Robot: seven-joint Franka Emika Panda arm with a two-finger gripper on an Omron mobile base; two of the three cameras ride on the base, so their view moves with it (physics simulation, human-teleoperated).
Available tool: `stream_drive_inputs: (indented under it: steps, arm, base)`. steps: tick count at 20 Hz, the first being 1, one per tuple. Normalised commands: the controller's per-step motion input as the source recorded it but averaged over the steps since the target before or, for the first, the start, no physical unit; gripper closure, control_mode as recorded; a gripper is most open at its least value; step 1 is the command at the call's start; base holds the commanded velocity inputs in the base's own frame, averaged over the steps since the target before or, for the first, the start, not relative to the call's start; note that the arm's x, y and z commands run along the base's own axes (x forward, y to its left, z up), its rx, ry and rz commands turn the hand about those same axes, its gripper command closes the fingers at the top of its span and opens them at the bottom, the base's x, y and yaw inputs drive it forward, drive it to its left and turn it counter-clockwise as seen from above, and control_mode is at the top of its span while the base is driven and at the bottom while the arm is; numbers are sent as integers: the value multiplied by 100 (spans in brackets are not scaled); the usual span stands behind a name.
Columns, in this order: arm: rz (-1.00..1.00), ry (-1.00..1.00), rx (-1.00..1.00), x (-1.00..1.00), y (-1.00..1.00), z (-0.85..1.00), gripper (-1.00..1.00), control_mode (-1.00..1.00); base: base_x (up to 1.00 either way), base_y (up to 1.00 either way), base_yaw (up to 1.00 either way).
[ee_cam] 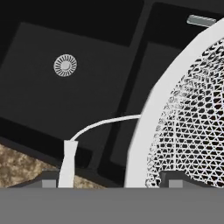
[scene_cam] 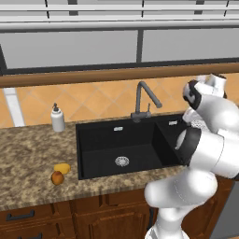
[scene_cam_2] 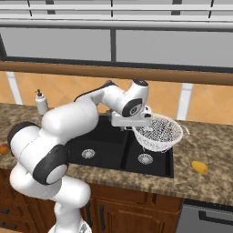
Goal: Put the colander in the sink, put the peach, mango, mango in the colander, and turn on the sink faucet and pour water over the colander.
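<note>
- Colander [scene_cam_2: 159, 132]: one; claw [scene_cam_2: 136, 122] clamped on its rim, held above sink [scene_cam_2: 102, 152]'s right basin
- Mangoes: two, on table [scene_cam_2: 214, 145]; [scene_cam: 62, 168], [scene_cam_2: 199, 167]
- Peach [scene_cam: 57, 178]: one, touching left mango

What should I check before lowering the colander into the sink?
1. Grip: gripper shut on the colander rim, one finger inside the mesh: ok.
2. Position: colander hangs above the sink's right basin, slightly tilted: ok.
3. Basin below: only the drain visible there: ok.
4. Faucet: no water running: ok.
5. Fruit: peach and a mango wait left of the sink, the other mango on the right: ok.
6. Clearance between colander and basin wall: cannot tell.
</note>
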Motion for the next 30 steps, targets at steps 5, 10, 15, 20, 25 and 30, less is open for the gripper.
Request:
stream_drive_inputs:
  steps: [5, 10, 15, 20, 25, 30]
  arm:
    - [2, 0, 0, -11, 65, 0, 100, -100]
    - [0, 0, 0, -4, 66, 0, 100, -100]
    - [1, 0, 0, -5, 72, 0, 100, -100]
    - [0, 0, 0, -5, 72, 0, 100, -100]
    - [1, 0, 0, -4, 74, 0, 100, -100]
    - [1, 0, -1, 0, 77, 0, 100, -100]
  base:
    - [0, 0, 0]
    - [0, 0, 0]
    - [0, 0, 0]
    - [0, 0, 0]
    - [0, 0, 0]
    - [0, 0, 0]
